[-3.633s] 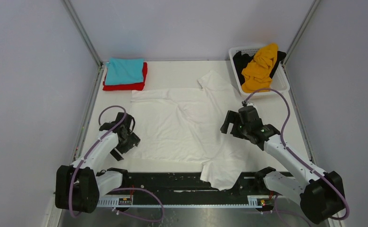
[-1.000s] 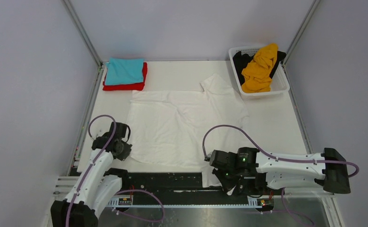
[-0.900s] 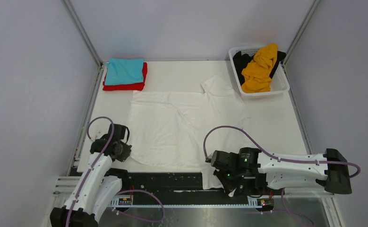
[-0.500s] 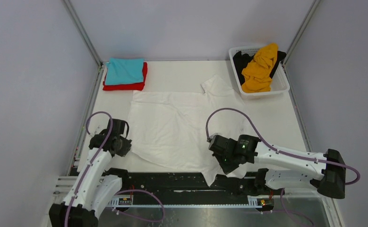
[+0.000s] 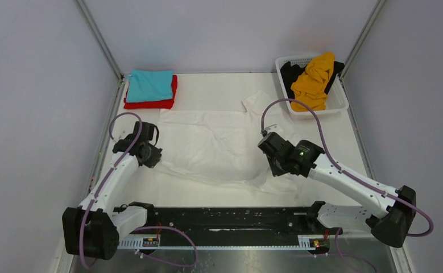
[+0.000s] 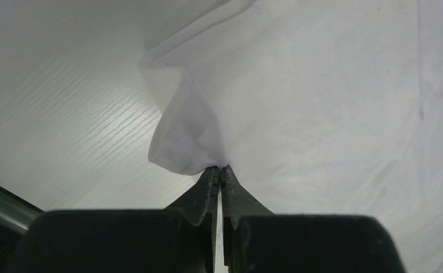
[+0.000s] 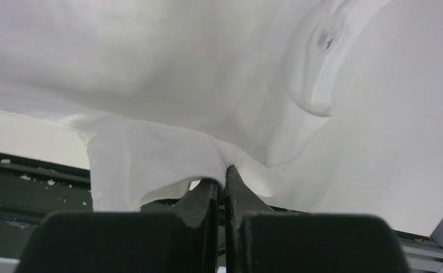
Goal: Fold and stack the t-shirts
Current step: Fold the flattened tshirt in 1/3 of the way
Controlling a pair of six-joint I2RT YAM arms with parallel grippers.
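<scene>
White tabletop (image 5: pixel 207 85) bears 1 plain white t-shirt (image 5: pixel 219 145).

Thin, matt woven cloth in the white t-shirt (image 5: pixel 207 142), softly creased, hemmed at the edge. Same dull, soft cloth in the teal t-shirt (image 5: pixel 149 85), red t-shirt (image 5: pixel 150 104), orange-yellow t-shirt (image 5: pixel 313 79) and black t-shirt (image 5: pixel 290 73). White plastic lattice for the basket (image 5: pixel 339 106), faintly glossy. Smooth white bench (image 6: pixel 65 142), satin, with fine wood-grain lines. Matt black plastic on the left claw (image 6: pixel 219 170) and right claw (image 7: pixel 222 185). Dark metal rail (image 5: pixel 224 219), flecked white; glossy purple cable (image 5: pixel 290 100).
</scene>
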